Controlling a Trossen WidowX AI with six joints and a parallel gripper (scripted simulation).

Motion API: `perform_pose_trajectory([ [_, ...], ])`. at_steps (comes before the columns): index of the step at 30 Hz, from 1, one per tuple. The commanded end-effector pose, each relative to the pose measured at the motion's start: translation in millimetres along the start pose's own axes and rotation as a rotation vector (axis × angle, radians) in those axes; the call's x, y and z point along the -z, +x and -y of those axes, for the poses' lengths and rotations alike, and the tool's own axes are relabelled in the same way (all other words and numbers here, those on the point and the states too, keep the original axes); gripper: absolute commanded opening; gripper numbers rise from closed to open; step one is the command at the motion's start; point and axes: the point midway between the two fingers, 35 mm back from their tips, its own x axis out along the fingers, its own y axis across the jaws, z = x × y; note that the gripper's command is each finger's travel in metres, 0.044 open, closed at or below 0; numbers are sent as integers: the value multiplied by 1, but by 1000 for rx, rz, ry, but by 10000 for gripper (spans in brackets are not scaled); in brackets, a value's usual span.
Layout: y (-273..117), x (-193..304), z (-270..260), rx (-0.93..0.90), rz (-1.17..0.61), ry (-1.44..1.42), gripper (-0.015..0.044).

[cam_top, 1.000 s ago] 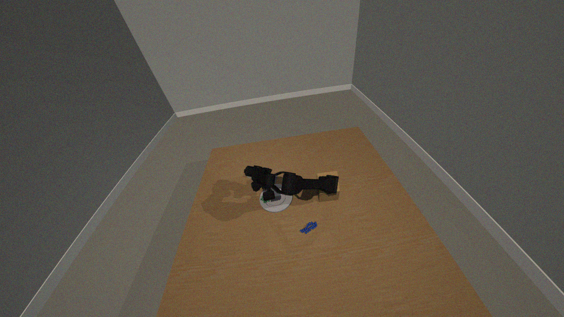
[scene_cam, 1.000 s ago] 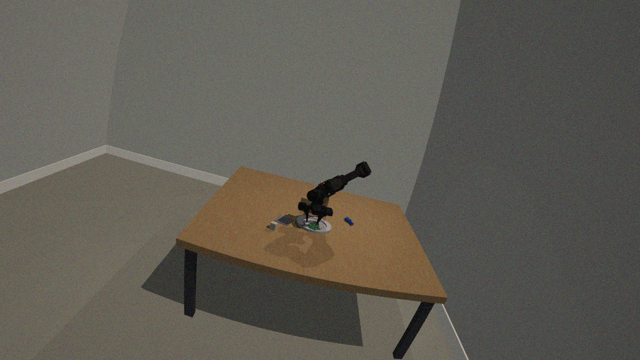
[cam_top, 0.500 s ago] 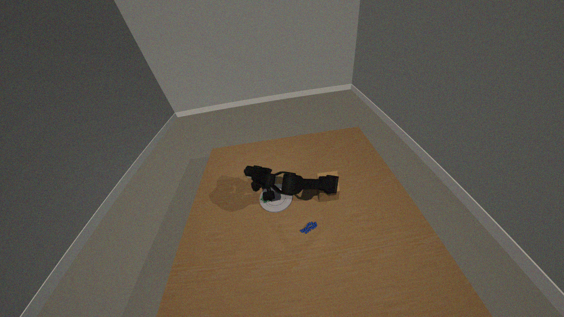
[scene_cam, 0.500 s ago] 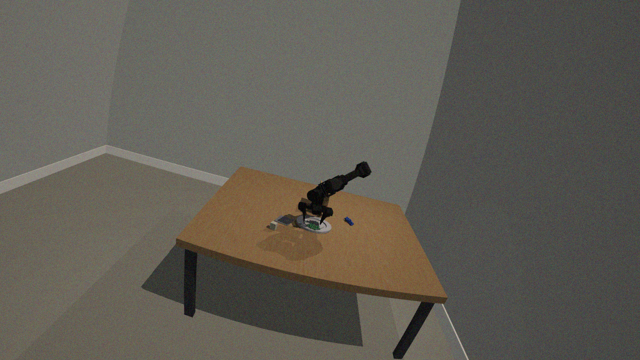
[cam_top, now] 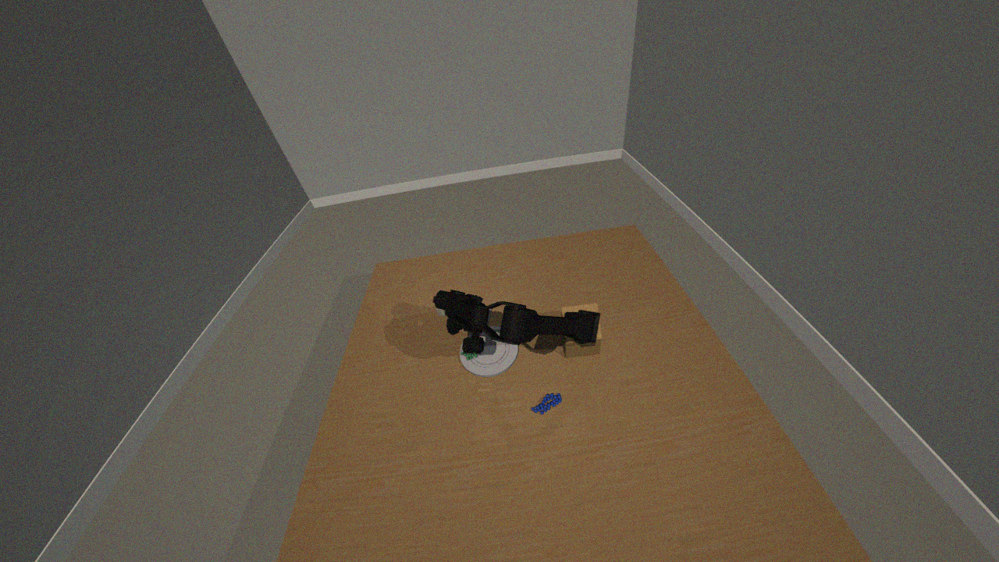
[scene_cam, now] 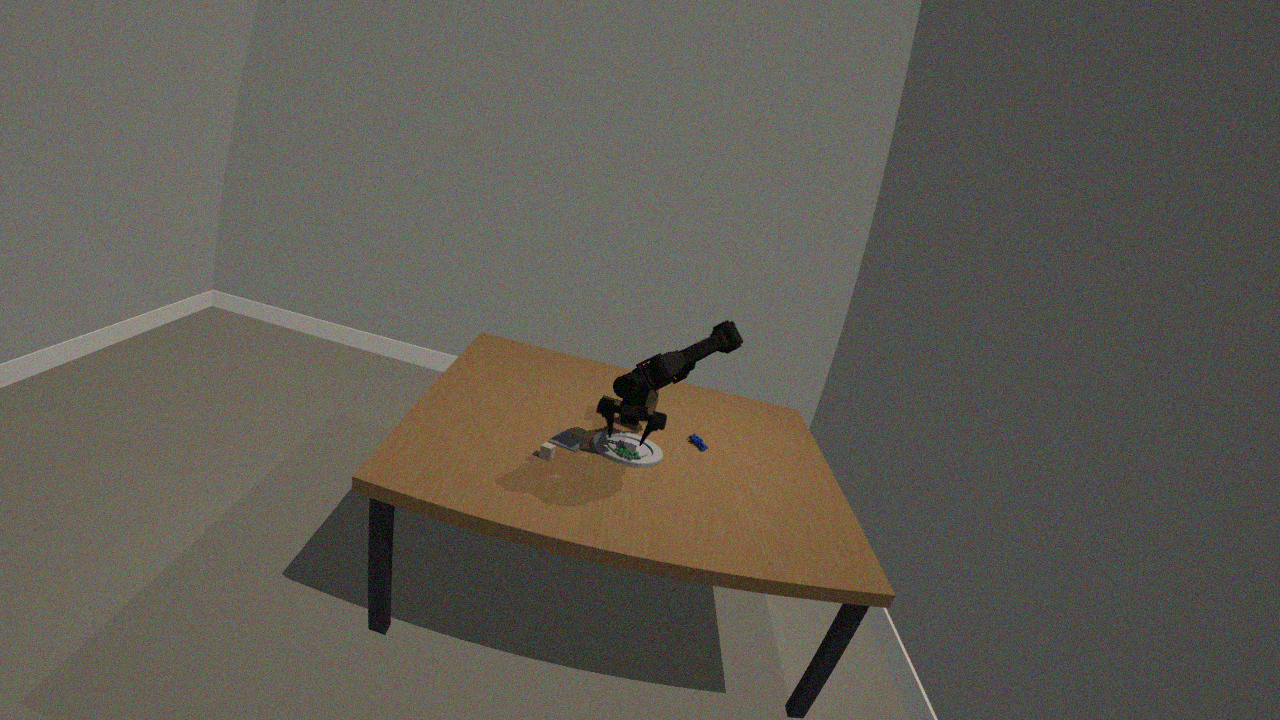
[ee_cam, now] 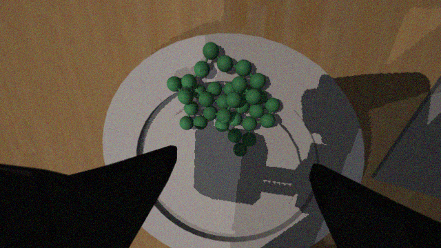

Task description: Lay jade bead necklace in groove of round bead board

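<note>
The green jade bead necklace lies bunched in a heap on the round bead board. In the wrist view the heap covers the far part of the ring groove, with some beads out on the rim and some inside the ring. The near part of the groove is bare. My gripper is open, with nothing between its fingertips. It stands over the board, on the near side of the heap in the wrist view. In the top view the arm hides the fingertips.
A blue bead string lies on the table beside the board. A small pale block and a flat grey thing lie on the board's other side.
</note>
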Motion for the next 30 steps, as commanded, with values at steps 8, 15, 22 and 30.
perform_pose_trajectory([
  [8,-14,2,-1,6,15,155,120],
  [15,-9,2,0,6,16,148,120],
  [22,1,2,0,6,16,150,120],
  [30,14,2,-1,5,15,153,120],
])
